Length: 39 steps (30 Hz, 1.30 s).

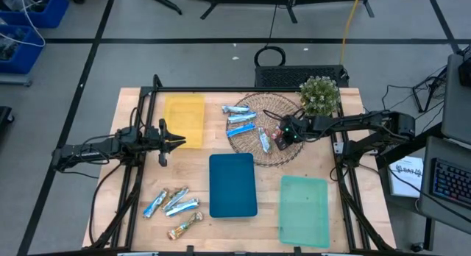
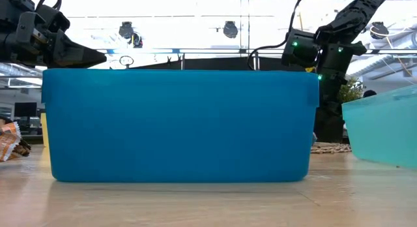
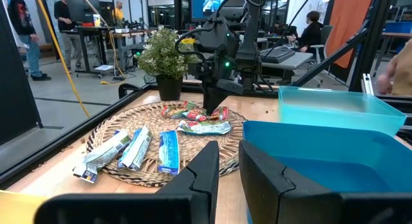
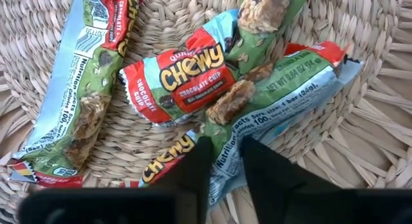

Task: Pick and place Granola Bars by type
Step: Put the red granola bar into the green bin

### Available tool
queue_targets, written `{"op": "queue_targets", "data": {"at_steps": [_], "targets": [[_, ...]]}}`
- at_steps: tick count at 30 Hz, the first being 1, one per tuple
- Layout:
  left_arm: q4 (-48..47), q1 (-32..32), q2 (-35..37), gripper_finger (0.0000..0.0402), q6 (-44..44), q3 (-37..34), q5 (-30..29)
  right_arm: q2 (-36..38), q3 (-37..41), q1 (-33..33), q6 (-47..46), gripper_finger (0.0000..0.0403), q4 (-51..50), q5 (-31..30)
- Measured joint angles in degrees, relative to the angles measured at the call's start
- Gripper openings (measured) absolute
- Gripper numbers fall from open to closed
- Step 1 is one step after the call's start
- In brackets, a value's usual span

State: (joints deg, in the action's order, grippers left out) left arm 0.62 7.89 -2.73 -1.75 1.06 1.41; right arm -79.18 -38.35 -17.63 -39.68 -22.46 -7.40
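Only the right wrist view gives the close detail: the right gripper (image 4: 222, 161) is down on a Chewy chocolate chip bar (image 4: 257, 108) lying on the woven mat (image 4: 386, 121), its two dark fingers drawn narrow with a fold of the wrapper between their tips. Whether the bar is truly gripped cannot be told. Touching that bar, just ahead of the fingers, lies a second Chewy bar (image 4: 187, 76), and a third (image 4: 84, 89) lies beside it.

The high view alone shows the whole layout. On the wooden table (image 1: 346, 168) sit a yellow tray (image 1: 184, 118), a dark blue tray (image 1: 232, 185) and a light green tray (image 1: 305, 210). The right gripper (image 1: 283, 132) is over the round mat (image 1: 254, 149), with blue-and-silver bars (image 1: 240, 118) on the mat's far side from it. A potted plant (image 1: 319, 96) stands just behind the right arm. The left gripper (image 1: 175, 141) hangs at the yellow tray's edge, fingers narrow and empty. A loose cluster of bars (image 1: 174, 204) lies well apart from both grippers, near the table's front edge.

The low view is mostly filled by the dark blue tray's wall (image 2: 179, 126).

The left wrist view looks past the left fingers (image 3: 267, 179) to the mat and into a workshop with desks and people (image 3: 26, 31) standing beyond.
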Motion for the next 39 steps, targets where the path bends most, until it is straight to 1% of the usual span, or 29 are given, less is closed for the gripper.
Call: {"op": "queue_targets", "data": {"at_steps": [3, 5, 11, 14, 24, 32, 36, 39], "targets": [[0.00, 0.00, 0.01, 0.0067, 0.00, 0.00, 0.00, 0.02, 0.00, 0.00, 0.57, 0.0025, 0.00, 0.00], [0.00, -0.01, -0.01, 0.0067, 0.00, 0.00, 0.00, 0.02, 0.00, 0.00, 1.67, 0.0009, 0.00, -0.02], [0.00, 0.00, 0.00, 0.0067, 0.00, 0.00, 0.00, 0.13, 0.00, 0.27, 4.76, 0.0004, -0.02, -0.76], [0.00, 0.00, 0.00, 0.0067, -0.01, 0.00, 0.00, 1.56, 0.04, 0.72, 6.25, 0.0003, 0.03, -1.69], [0.02, 0.00, -0.01, 0.0067, -0.01, 0.00, 0.00, 12.29, 0.04, 3.11, 8.68, 0.0001, -0.10, -1.79], [0.02, -0.01, -0.01, 0.0067, 0.00, 0.00, 0.00, 21.19, 0.04, 7.23, 12.70, 0.0001, -0.05, -1.88], [0.00, 0.01, 0.00, 0.0067, -0.01, 0.00, 0.00, 26.08, 0.04, 10.28, 15.21, 0.0000, -0.06, -6.28], [0.02, 0.01, 0.01, 0.0067, -0.01, 0.00, 0.00, 29.97, 0.04, 12.84, 17.07, 0.0000, -0.09, -8.44]]}}
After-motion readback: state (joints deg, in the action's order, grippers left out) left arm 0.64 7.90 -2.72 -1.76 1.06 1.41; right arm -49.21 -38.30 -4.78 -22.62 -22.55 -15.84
